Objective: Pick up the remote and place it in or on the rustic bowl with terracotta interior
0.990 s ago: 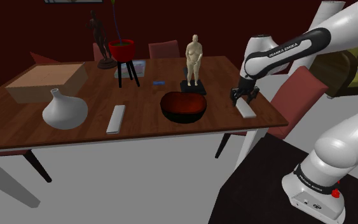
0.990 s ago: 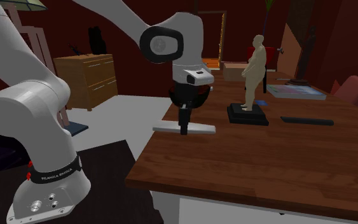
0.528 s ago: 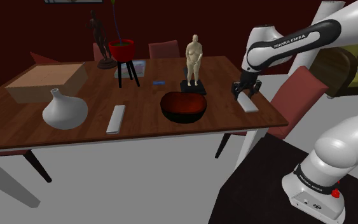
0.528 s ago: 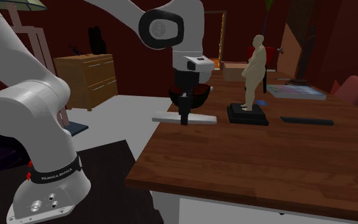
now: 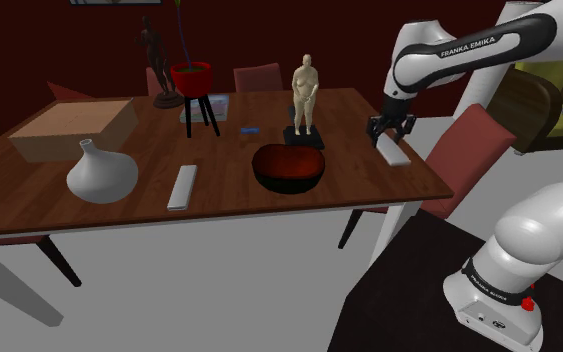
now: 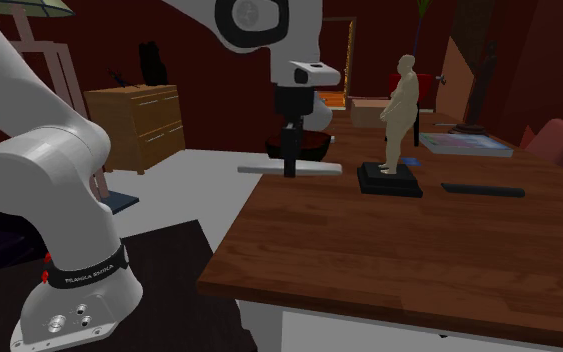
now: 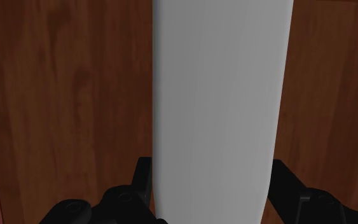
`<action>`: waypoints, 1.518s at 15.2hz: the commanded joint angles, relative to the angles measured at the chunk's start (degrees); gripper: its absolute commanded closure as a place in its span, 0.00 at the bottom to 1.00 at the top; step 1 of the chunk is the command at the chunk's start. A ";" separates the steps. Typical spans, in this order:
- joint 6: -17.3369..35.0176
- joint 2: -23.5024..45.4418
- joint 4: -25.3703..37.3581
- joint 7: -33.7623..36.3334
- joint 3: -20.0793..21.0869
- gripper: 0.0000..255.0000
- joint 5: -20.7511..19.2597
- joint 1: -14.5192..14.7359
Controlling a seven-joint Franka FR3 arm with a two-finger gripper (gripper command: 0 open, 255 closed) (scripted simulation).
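Note:
A plain pale grey remote (image 5: pixel 393 151) hangs level above the wooden table (image 5: pixel 149 215) near its right end in the shoulder view. My gripper (image 5: pixel 390 135) is shut on the middle of it. In the second exterior view the remote (image 6: pixel 289 170) floats clear of the tabletop under the gripper (image 6: pixel 290 172). The wrist view has the remote (image 7: pixel 219 95) clasped between both fingers (image 7: pixel 139 184), with wood below. The dark bowl with a red inside (image 5: pixel 289 167) stands on the table to the shoulder view's left of the gripper. It is partly hidden behind the gripper in the second exterior view.
A tan figurine (image 5: pixel 306 95) on a black base stands just behind the bowl. Further left are a flat grey bar (image 5: pixel 182 186), a white vase (image 5: pixel 100 172), a red pot on a black stand (image 5: pixel 193 80) and a box (image 5: pixel 69 128). A red chair (image 5: pixel 474 140) stands beside the table's end.
The gripper has risen with the remote, lifting it off the tabletop and a little toward the table's far side. Nothing else on the table has moved.

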 commanded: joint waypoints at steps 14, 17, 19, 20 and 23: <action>-8.16 1.54 9.72 5.18 3.77 1.00 1.47 2.13; -8.00 4.76 12.83 9.13 6.55 1.00 2.17 3.58; -7.96 7.14 15.22 11.78 8.33 1.00 2.39 4.50; -7.97 8.39 16.51 13.10 9.20 1.00 2.43 4.94; -8.15 12.44 20.76 17.11 11.70 1.00 2.20 6.24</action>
